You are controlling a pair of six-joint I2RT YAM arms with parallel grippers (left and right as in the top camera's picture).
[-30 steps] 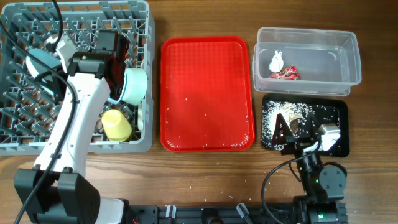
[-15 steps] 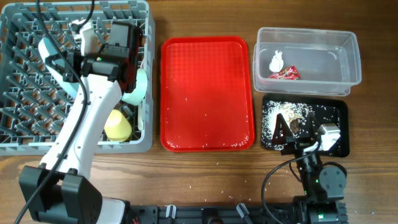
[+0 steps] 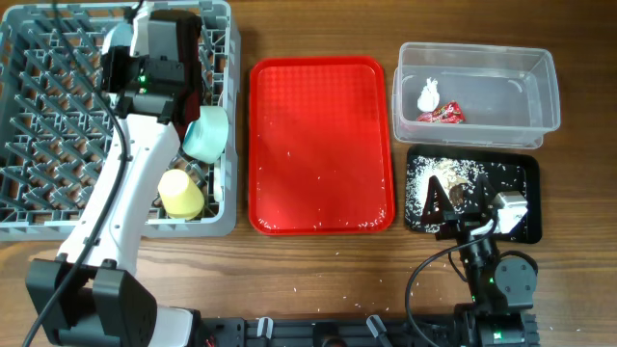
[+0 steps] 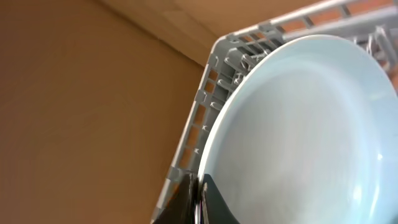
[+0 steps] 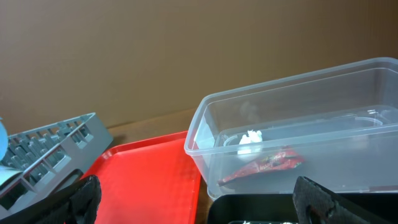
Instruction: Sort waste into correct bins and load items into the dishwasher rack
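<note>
My left gripper point(image 3: 190, 104) reaches over the grey dishwasher rack point(image 3: 39, 207) and is shut on the rim of a pale blue bowl. The pale green bowl is tipped on edge by the rack's right wall. In the left wrist view the jaws point(image 4: 199, 200) pinch the blue bowl's rim and the bowl point(image 4: 305, 137) fills the frame. The yellow cup point(image 3: 180, 193) lies in the rack's front right part. My right gripper point(image 3: 453, 207) is open and empty over the black tray point(image 3: 525, 172), which holds rice scraps. The clear tub point(image 3: 540, 67) holds the white napkin point(image 3: 428, 94) and red wrapper point(image 3: 441, 114).
The red tray point(image 3: 321, 145) lies between the rack and the bins with a few rice grains on it. Stray grains dot the table in front of it. My left arm covers the rack's middle. The right wrist view shows the tub point(image 5: 292, 137) and red tray point(image 5: 149, 180).
My left wrist has swung from the rack's middle toward its far edge. The pale green bowl stays at the rack's right wall and has hardly turned. The right arm has not moved.
</note>
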